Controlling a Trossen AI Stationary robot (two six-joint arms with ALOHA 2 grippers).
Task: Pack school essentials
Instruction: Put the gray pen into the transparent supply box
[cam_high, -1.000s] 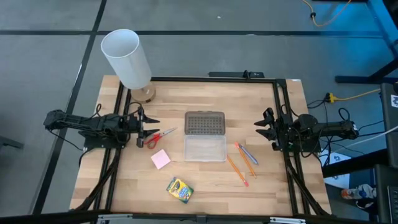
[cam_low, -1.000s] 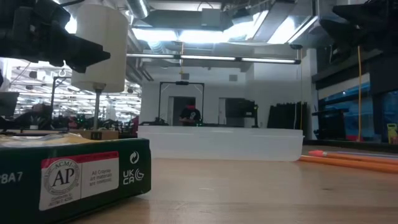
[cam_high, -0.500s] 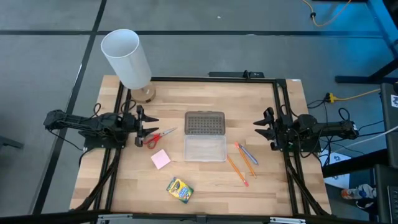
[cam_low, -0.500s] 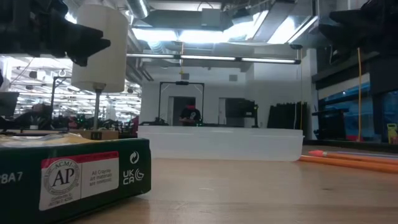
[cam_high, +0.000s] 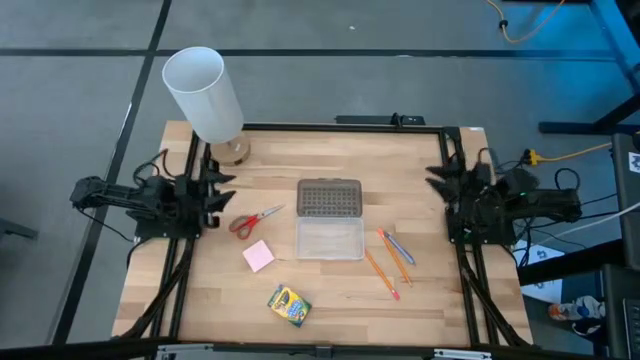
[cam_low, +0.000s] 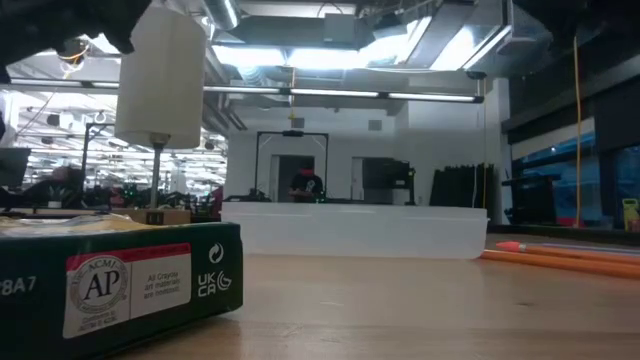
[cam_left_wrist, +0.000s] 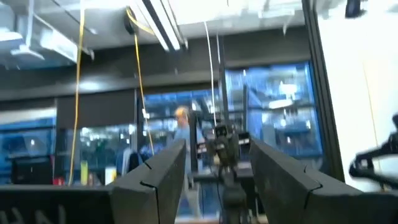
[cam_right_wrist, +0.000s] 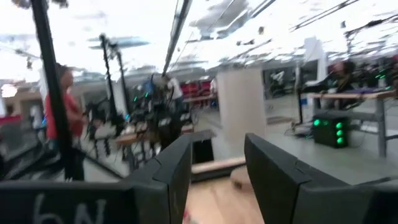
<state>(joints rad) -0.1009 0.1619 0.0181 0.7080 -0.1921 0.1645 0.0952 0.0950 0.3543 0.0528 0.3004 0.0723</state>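
So the wooden table (cam_high: 330, 290) is sitting inside a black frame on a grey floor, and the clear case with the grey dotted lid (cam_high: 329, 218) is lying in the middle of it; I'm placing everything off that case. The red-handled scissors (cam_high: 256, 219) are lying flat just to the left of the case; the pink sticky-note pad (cam_high: 258, 256) is sitting near its lower-left corner; the crayon box (cam_high: 288, 305) is lying further down toward the front edge, and it's filling the near-left corner of the low view (cam_low: 110, 285). The two orange pencils (cam_high: 388, 265) and the blue-grey pen (cam_high: 398, 248) are lying side by side just right of the case, at a slant; nothing is sitting inside the case as far as I can see. The tall white cylinder (cam_high: 203, 95) is standing up-left of the case at the table's back corner.

The left gripper (cam_high: 218, 186) is hanging well left of the case, above the scissors' handles, fingers spread apart and holding nothing; the right gripper (cam_high: 440, 178) is hovering well right of the case near the frame rail, also spread and empty.

Room-wise, the low view is showing ceiling strip lights, a dark doorway and a person (cam_low: 306, 186) standing far back; the right wrist view is catching a person in red (cam_right_wrist: 62, 118) beside a black post.
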